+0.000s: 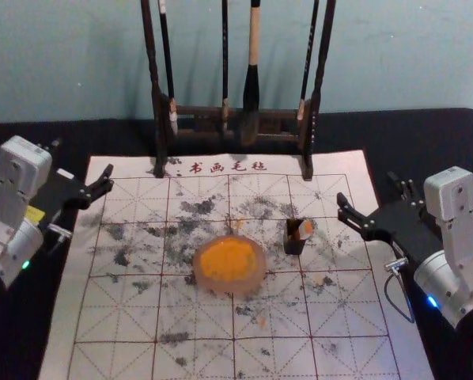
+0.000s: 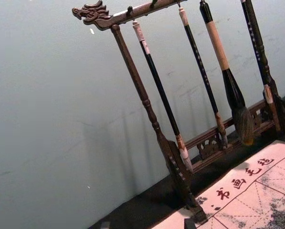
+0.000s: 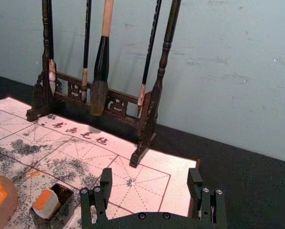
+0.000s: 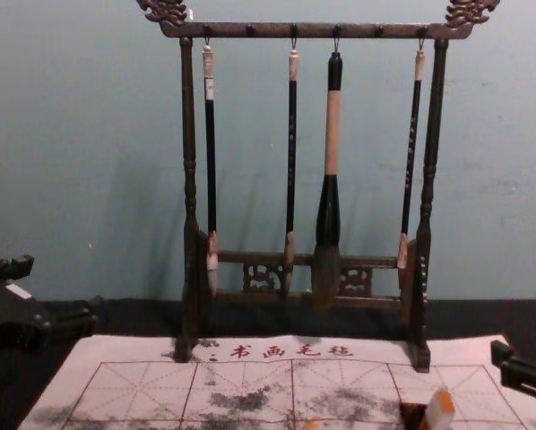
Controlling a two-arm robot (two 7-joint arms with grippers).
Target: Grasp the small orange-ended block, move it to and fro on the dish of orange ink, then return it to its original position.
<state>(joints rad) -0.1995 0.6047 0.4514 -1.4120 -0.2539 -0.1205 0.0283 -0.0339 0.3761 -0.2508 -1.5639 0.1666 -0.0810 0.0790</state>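
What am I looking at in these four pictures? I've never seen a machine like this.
It is a two-armed robot. The head view looks down from its head, the chest view looks forward from lower down, and each wrist view comes from a camera on that arm. The left gripper is over the mat's far left corner; the right gripper is at the mat's right side. Both are open and hold nothing. On the marked mat sits a dish of orange ink. Beside it, the orange-ended block leans in a small dark open-topped holder. Behind, four brushes hang from a carved wooden rack.
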